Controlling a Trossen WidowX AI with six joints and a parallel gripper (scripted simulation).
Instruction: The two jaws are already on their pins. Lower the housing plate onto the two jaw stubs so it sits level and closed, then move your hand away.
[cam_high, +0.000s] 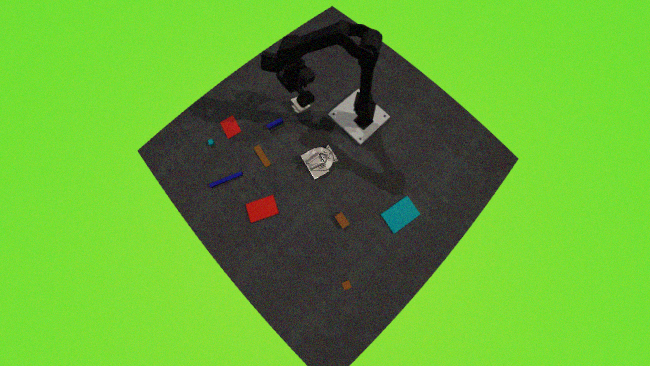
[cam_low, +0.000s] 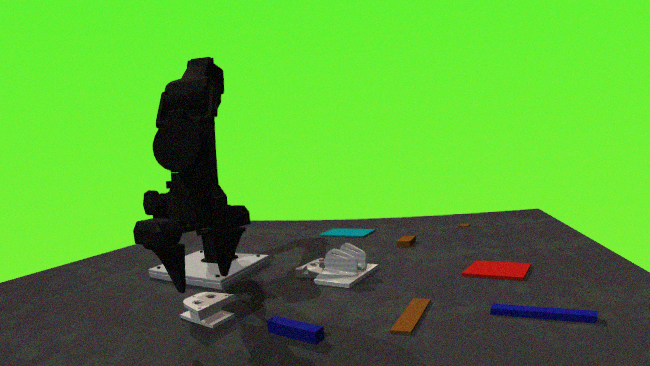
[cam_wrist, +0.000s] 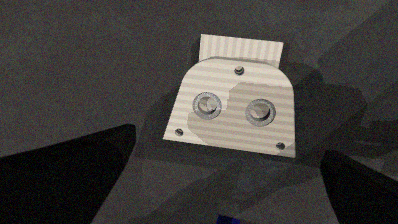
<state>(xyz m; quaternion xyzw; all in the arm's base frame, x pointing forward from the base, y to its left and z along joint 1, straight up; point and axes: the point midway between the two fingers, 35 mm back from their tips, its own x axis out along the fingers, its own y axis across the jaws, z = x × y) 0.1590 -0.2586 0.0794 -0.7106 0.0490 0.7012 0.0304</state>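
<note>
The white housing plate (cam_high: 299, 106) (cam_low: 209, 298) (cam_wrist: 235, 132), with two round bores and three small holes, lies level on a small white stand (cam_low: 214, 321) (cam_wrist: 240, 47). My gripper (cam_low: 204, 282) (cam_wrist: 226, 145) is open and empty above the plate. In the wrist view its dark fingertips stand wide, one beyond each side of the plate's straight edge, not touching it. The white base with the two jaws (cam_high: 318, 161) (cam_low: 345, 265) stands apart from the plate. The jaws rise side by side from it; their pins and stubs are too small to make out.
The arm's white mounting plate (cam_high: 345, 122) (cam_low: 170, 272) is near the stand. A short blue bar (cam_high: 275, 123) (cam_low: 295, 330) lies beside the stand. An orange strip (cam_high: 262, 155) (cam_low: 411, 315), a long blue bar (cam_high: 226, 179) (cam_low: 543, 313), red tiles and a teal tile (cam_high: 400, 214) (cam_low: 347, 232) lie farther off.
</note>
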